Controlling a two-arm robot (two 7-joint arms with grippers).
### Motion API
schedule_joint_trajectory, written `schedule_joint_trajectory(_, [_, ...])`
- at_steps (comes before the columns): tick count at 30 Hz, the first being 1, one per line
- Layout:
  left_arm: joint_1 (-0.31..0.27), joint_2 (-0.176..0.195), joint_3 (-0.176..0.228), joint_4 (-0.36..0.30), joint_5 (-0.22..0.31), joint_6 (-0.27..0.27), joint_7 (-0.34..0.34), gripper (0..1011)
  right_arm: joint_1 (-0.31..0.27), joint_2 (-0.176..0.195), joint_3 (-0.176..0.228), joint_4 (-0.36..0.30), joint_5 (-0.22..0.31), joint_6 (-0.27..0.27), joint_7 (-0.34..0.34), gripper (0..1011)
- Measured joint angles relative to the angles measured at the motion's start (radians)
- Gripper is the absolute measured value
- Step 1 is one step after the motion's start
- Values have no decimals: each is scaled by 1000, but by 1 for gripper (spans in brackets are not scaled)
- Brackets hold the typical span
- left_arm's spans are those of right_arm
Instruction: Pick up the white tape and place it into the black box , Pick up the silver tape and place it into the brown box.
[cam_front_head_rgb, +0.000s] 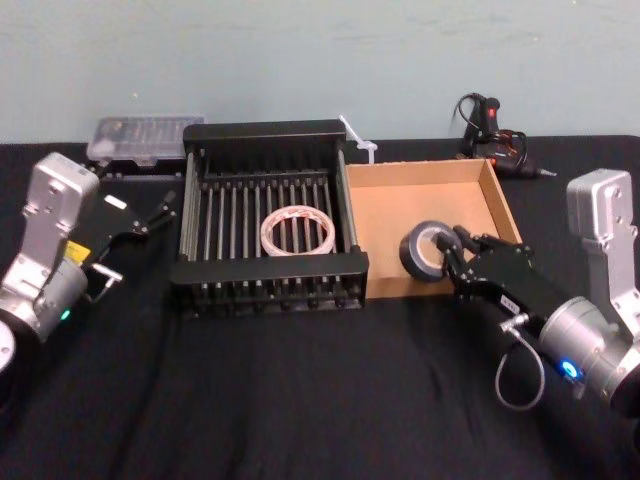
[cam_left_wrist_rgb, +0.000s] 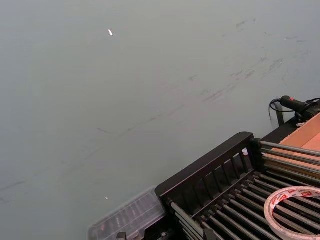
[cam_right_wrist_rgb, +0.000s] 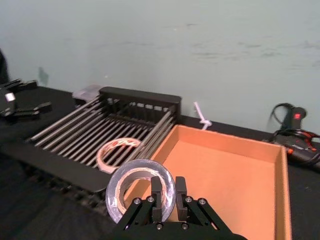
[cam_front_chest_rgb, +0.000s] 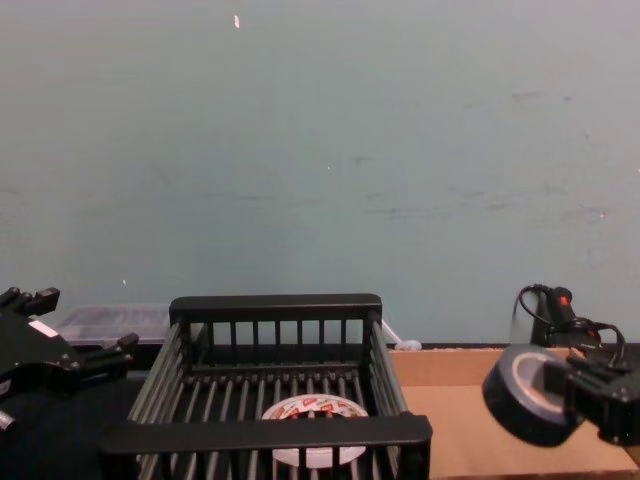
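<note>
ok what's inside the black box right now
The white tape lies flat on the barred floor of the black box, toward the near right. Nothing else shows in it, though its near wall hides the closest strip of floor in the chest view.

Two tape rolls, the white tape (cam_front_head_rgb: 297, 231) and the silver tape (cam_front_head_rgb: 424, 251), two boxes, the black box (cam_front_head_rgb: 268, 272) and the brown box (cam_front_head_rgb: 425, 170) beside it, one clear plastic case (cam_front_head_rgb: 140, 136) by the far left corner of the black box, and two tools.

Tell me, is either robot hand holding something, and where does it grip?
The right gripper holds the silver tape by its ring wall, above the brown box. The left gripper is open, holding nothing.
</note>
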Motion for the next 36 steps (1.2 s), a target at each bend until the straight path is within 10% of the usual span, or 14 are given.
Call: schedule_joint_trajectory(36, [0,0,0,0,0,0,0,1001,280,-118,-10,330,-84,21,-40,174])
